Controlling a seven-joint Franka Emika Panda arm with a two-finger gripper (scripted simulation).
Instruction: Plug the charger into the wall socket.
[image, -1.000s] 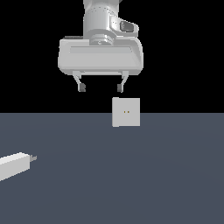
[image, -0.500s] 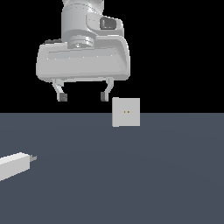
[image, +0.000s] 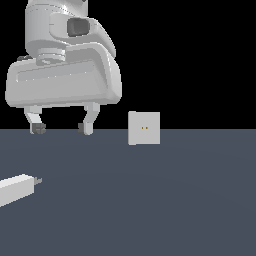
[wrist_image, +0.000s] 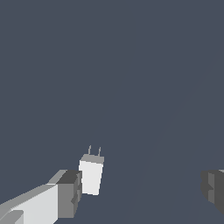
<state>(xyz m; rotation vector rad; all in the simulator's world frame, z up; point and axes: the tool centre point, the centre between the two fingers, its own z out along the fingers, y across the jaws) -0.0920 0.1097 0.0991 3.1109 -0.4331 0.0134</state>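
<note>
Charger (image: 16, 189) lies flat on the dark floor (image: 150, 200), well apart from the wall socket (image: 144, 128), prongs toward it. Gripper (image: 61, 128) hangs above the charger, jaws spread wide, holding nothing. Floor between charger and socket is bare.

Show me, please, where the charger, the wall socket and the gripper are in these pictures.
charger (wrist_image: 92, 176): wrist view, middle of its white body.
wall socket (image: 145, 128): exterior view, plate face by the two holes.
gripper (image: 61, 129): exterior view, gap midway between the open fingertips.

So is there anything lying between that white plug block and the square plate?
No. In the exterior view only bare floor separates the charger from the wall socket.
</note>
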